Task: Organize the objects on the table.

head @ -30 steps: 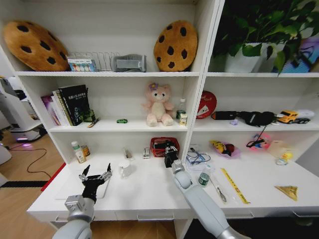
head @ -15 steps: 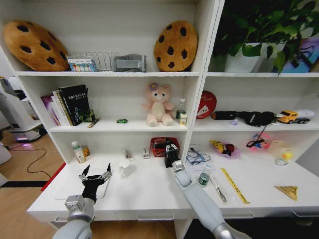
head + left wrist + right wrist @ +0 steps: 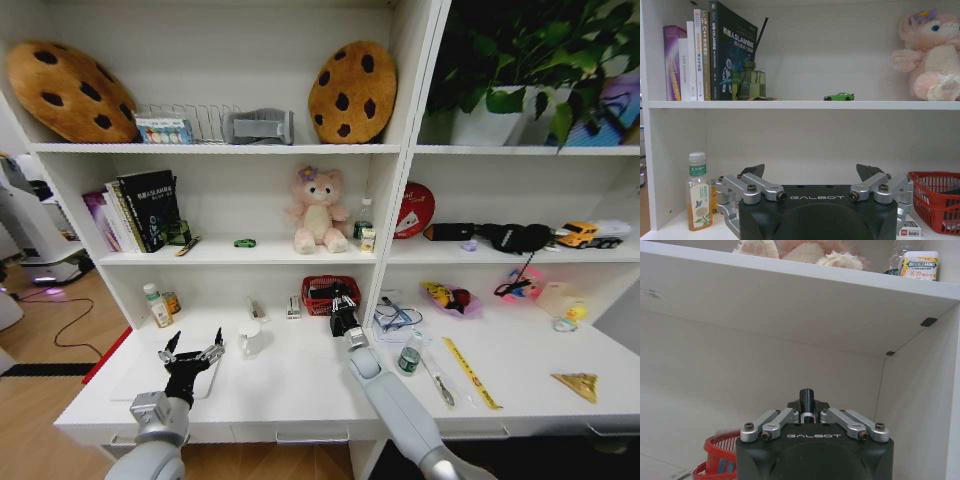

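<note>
Above the table's back edge, mid-span: right gripper, arm stretched forward, beside and just above the red basket.
Right claw: closed on a dark pen; its tip stands up between the closed fingers in the right wrist view, with the basket's rim low beside it.
Change: over the last second the right arm has swung slightly toward the table's left end, while the gripper stays at the basket; nothing else on the table has moved.
Meaning: judged as the final approach for dropping the pen into the basket; the pen is not yet released.
Left gripper: unmoved over the table's left end, fingers spread wide and empty, above the flat white board.
Remaining clutter: green-capped bottle, a second pen and a yellow tape toward the table's right half; white mug left of centre; tea bottle at the back-left corner.
Shelf above: green toy car beside the bear.
Obstruction: the shelf board hangs low over the basket, so headroom looks tight; the basket already holds dark items.
</note>
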Robot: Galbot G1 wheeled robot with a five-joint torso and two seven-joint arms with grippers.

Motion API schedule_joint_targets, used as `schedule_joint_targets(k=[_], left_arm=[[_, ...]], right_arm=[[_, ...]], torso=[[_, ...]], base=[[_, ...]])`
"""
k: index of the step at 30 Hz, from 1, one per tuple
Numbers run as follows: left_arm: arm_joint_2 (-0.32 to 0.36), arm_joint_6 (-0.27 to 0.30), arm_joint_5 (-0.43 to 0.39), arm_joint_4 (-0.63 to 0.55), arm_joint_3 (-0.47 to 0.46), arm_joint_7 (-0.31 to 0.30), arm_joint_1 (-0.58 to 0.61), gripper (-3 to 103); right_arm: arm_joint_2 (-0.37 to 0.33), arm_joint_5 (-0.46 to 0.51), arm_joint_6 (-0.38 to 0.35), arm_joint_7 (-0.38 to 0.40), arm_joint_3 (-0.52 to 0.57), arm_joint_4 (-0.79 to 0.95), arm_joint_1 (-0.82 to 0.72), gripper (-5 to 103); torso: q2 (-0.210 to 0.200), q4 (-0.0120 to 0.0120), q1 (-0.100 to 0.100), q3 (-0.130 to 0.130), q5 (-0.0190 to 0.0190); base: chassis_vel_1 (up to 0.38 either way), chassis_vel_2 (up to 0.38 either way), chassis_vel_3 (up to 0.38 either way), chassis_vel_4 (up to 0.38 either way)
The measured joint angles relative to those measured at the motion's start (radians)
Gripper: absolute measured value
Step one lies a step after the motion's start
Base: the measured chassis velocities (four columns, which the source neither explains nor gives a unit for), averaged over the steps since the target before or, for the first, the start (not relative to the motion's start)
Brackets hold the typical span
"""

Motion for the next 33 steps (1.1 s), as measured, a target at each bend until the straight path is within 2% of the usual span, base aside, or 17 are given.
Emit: schedule_joint_targets(k=[1, 9, 13, 14, 15, 17, 18, 20, 21, 23, 24, 25, 26, 29, 30, 32, 33], left_arm=[[0.0, 0.0, 0.0, 0.0, 0.0, 0.0, 0.0, 100], [0.0, 0.0, 0.0, 0.0, 0.0, 0.0, 0.0, 100], [0.0, 0.0, 0.0, 0.0, 0.0, 0.0, 0.0, 100], [0.0, 0.0, 0.0, 0.0, 0.0, 0.0, 0.0, 100], [0.0, 0.0, 0.0, 0.0, 0.0, 0.0, 0.0, 100], [0.0, 0.0, 0.0, 0.0, 0.0, 0.0, 0.0, 100], [0.0, 0.0, 0.0, 0.0, 0.0, 0.0, 0.0, 100], [0.0, 0.0, 0.0, 0.0, 0.0, 0.0, 0.0, 100], [0.0, 0.0, 0.0, 0.0, 0.0, 0.0, 0.0, 100], [0.0, 0.0, 0.0, 0.0, 0.0, 0.0, 0.0, 100], [0.0, 0.0, 0.0, 0.0, 0.0, 0.0, 0.0, 100], [0.0, 0.0, 0.0, 0.0, 0.0, 0.0, 0.0, 100], [0.0, 0.0, 0.0, 0.0, 0.0, 0.0, 0.0, 100], [0.0, 0.0, 0.0, 0.0, 0.0, 0.0, 0.0, 100], [0.0, 0.0, 0.0, 0.0, 0.0, 0.0, 0.0, 100], [0.0, 0.0, 0.0, 0.0, 0.0, 0.0, 0.0, 100], [0.0, 0.0, 0.0, 0.0, 0.0, 0.0, 0.0, 100]], right_arm=[[0.0, 0.0, 0.0, 0.0, 0.0, 0.0, 0.0, 13], [-0.015, 0.005, -0.041, 0.016, -0.002, 0.049, -0.025, 51], [-0.02, 0.009, -0.055, 0.031, -0.004, 0.068, -0.033, 56], [-0.029, 0.018, -0.076, 0.054, -0.011, 0.104, -0.044, 67], [-0.029, 0.018, -0.076, 0.054, -0.011, 0.104, -0.044, 67], [-0.061, 0.052, -0.155, 0.108, -0.031, 0.217, -0.081, 78], [-0.061, 0.052, -0.155, 0.108, -0.031, 0.217, -0.081, 78], [-0.113, 0.108, -0.261, 0.144, -0.046, 0.34, -0.128, 89], [-0.113, 0.108, -0.261, 0.144, -0.046, 0.34, -0.128, 89], [-0.215, 0.2, -0.4, 0.154, -0.049, 0.502, -0.18, 97], [-0.215, 0.2, -0.4, 0.154, -0.049, 0.502, -0.18, 97], [-0.273, 0.248, -0.464, 0.154, -0.038, 0.58, -0.204, 99], [-0.273, 0.248, -0.464, 0.154, -0.038, 0.58, -0.204, 99], [-0.403, 0.387, -0.628, 0.127, 0.037, 0.789, -0.29, 100], [-0.403, 0.387, -0.628, 0.127, 0.037, 0.789, -0.29, 100], [-0.449, 0.476, -0.709, 0.163, 0.098, 0.928, -0.365, 100], [-0.449, 0.476, -0.709, 0.163, 0.098, 0.928, -0.365, 100]], torso=[[0.0, 0.0, 0.0, 0.0, 0.0], [0.0, 0.0, 0.0, 0.0, 0.0], [0.0, 0.0, 0.0, 0.0, 0.0], [0.0, 0.0, 0.0, 0.0, 0.0001], [0.0, 0.0, 0.0, 0.0, 0.0001], [0.0, 0.0001, 0.0, 0.0, 0.0002], [0.0, 0.0001, 0.0, 0.0, 0.0002], [0.0, -0.0001, 0.0, 0.0, 0.0002], [0.0, -0.0001, 0.0, 0.0, 0.0002], [0.0, 0.0, 0.0, 0.0, 0.0003], [0.0, 0.0, 0.0, 0.0, 0.0003], [0.0, -0.0002, 0.0, 0.0, 0.0002], [0.0, -0.0002, 0.0, 0.0, 0.0002], [0.0, -0.0002, 0.0, 0.0, 0.0005], [0.0, -0.0002, 0.0, 0.0, 0.0005], [0.0, -0.0001, 0.0, 0.0, -0.0001], [0.0, -0.0001, 0.0, 0.0, -0.0001]], base=[[0.0, 0.0, 0.0, 0.0], [0.0, 0.0, 0.0, 0.0], [0.0, 0.0, 0.0, 0.0], [0.0, 0.0, 0.0, 0.0], [0.0, 0.0, 0.0, 0.0], [0.0, 0.0, 0.0, 0.0], [0.0, 0.0, 0.0, 0.0], [0.0, 0.0, 0.0, 0.0], [0.0, 0.0, 0.0, 0.0], [0.0, 0.0, 0.0, 0.0], [0.0, 0.0, 0.0, 0.0], [0.0, 0.0, 0.0, 0.0], [0.0, 0.0, 0.0, 0.0], [0.0, 0.0, 0.0, 0.0], [0.0, 0.0, 0.0, 0.0], [0.0, 0.0, 0.0, 0.0], [0.0, 0.0, 0.0, 0.0]])
